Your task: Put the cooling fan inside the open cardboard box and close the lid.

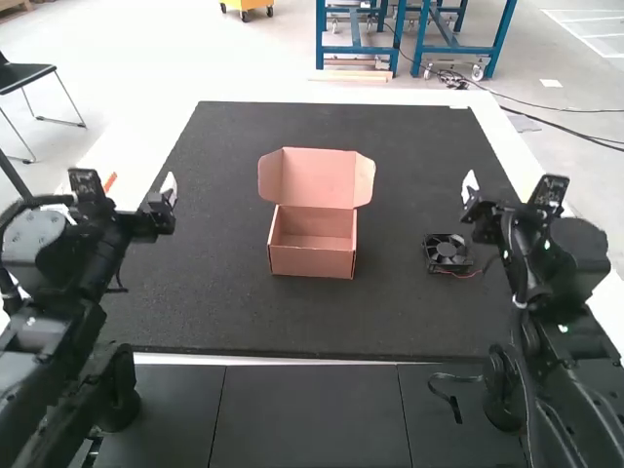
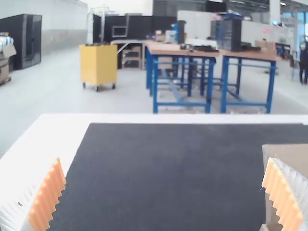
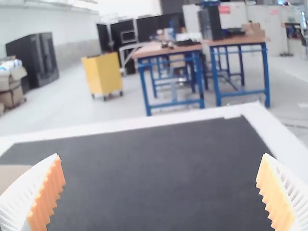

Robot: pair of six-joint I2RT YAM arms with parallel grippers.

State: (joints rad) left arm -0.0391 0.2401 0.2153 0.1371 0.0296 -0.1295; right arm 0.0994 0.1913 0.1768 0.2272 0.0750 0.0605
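My target, the small black square cooling fan (image 1: pixel 448 253), lies flat on the black matted surface (image 1: pixel 224 292), hub facing up. It sits just to the right of the open brown cardboard box (image 1: pixel 312 239), with a clear gap between them. The box stands at the middle of the surface with its lid flap upright along the far side.

The right claw (image 3: pixel 160 173) has its ribbed white, orange-padded fingers (image 3: pixel 45 192) spread wide and holds nothing. It hangs above the surface near the fan, which lies inward of it and slightly closer to me. The left claw (image 2: pixel 162 183) is equally wide and empty, well away on the box's other side, so I judge the pick belongs to the right arm.

Being square, the fan offers no long axis; either pair of edges should do. A thin lead trails from its right side, but I can't make out where it ends. The box's near wall hides the front of its floor.
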